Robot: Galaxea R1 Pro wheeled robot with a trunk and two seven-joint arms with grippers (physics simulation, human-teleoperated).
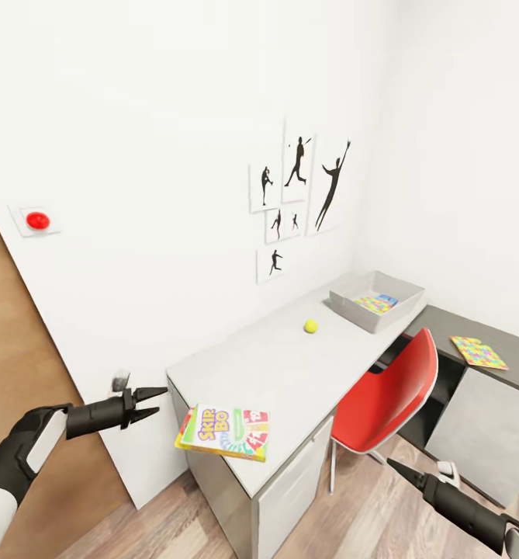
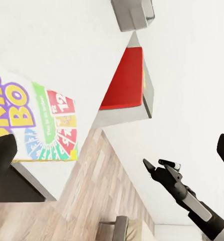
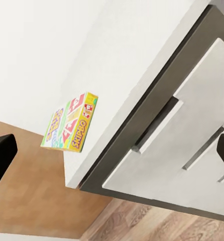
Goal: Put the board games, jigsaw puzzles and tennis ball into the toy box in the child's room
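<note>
Clearly the SKIP BO box (image 1: 225, 432), overhanging the bench (image 1: 290, 365) edge at 9 o'clock beside the wide open, empty left gripper (image 1: 155, 404), may fall if nudged.

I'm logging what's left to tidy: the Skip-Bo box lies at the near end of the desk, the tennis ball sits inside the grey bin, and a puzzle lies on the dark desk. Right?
Not quite. In the head view the tennis ball sits on the desk, outside the grey bin. The Skip-Bo box at the near end and the puzzle on the dark desk are as you said.

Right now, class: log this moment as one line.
SKIP BO box: overhanging table corner | tennis ball: on table | toy box: holds items | left gripper: open, empty
</note>
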